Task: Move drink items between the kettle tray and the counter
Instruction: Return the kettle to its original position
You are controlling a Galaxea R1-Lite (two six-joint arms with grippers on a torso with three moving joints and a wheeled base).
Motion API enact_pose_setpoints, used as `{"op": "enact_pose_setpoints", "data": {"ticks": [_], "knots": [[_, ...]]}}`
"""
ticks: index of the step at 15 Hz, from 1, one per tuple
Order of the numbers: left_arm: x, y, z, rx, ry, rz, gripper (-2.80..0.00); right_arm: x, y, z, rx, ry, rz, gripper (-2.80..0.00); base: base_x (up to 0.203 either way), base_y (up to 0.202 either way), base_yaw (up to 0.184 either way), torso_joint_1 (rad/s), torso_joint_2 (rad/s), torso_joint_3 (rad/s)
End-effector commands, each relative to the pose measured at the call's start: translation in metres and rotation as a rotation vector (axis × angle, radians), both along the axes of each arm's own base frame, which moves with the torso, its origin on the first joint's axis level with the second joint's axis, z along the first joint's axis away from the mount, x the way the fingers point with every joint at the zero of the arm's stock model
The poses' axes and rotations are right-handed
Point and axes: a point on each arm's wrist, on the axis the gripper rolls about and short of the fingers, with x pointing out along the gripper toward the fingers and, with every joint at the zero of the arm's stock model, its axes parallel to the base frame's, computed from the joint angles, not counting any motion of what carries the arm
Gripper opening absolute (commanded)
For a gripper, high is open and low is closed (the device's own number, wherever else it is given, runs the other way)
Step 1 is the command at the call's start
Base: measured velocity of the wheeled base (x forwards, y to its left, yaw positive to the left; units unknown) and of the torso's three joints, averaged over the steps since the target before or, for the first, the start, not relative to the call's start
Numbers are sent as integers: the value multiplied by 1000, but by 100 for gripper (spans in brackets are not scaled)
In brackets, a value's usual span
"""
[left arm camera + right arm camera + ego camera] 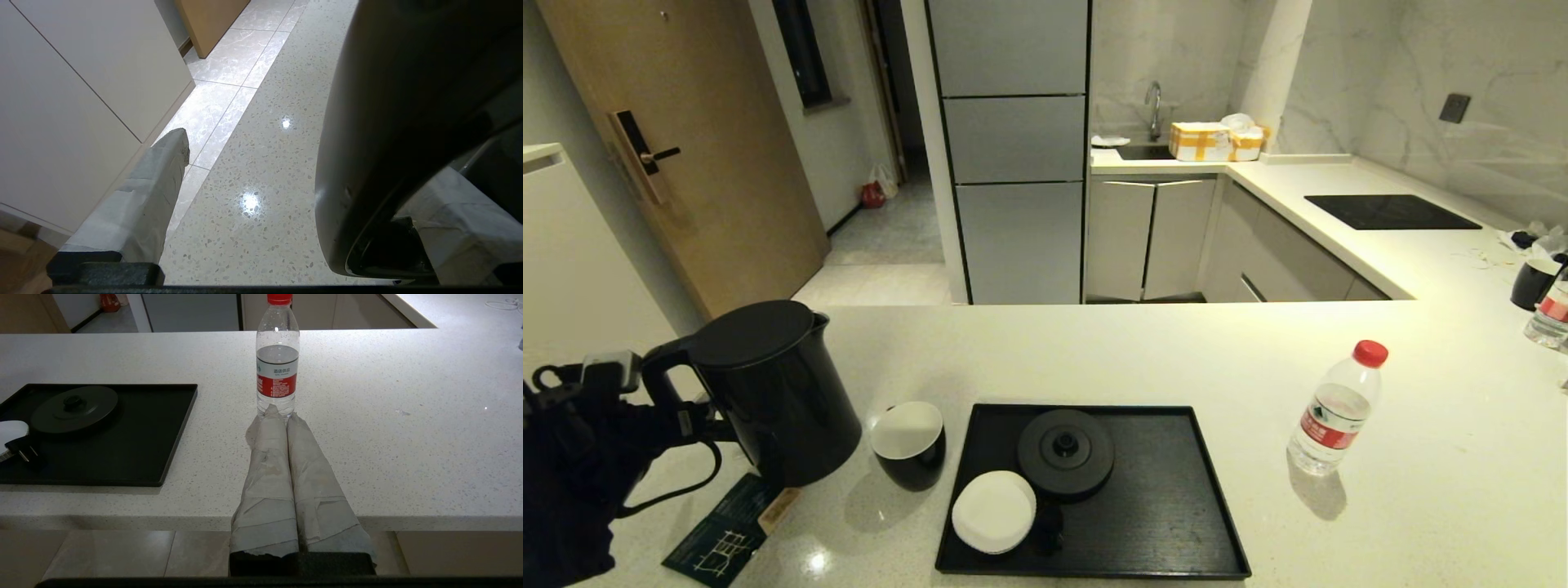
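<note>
Fingers (155,192) of the left gripper (658,392) stand spread wide around the electric kettle's (772,392) handle, gripping nothing. Just beyond the kettle sits the black cup (909,445) on the counter (1094,351), then the kettle tray (1176,506) bearing the base disc (1065,452) and white saucer (994,511). Farthest stands the water bottle (1335,412). The right gripper (282,416) is pressed closed, empty, low before that bottle.

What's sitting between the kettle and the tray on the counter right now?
The small black cup, white inside, stands on the counter between the kettle and the tray, apart from both. The head view shows it.
</note>
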Motion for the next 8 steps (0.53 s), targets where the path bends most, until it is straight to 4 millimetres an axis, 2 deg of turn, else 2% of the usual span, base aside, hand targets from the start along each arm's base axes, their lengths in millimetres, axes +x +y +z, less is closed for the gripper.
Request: {"op": "enact_pose_setpoints", "data": {"ticks": [1,8], "knots": [[-1,0,4,10,-16,0,-280,0,0,0,0,1,2,-280,0,0,0,0,0,0],[0,-5,1,3,-3,-13,-280,0,0,0,0,1,1,-280,0,0,0,0,0,0]]}}
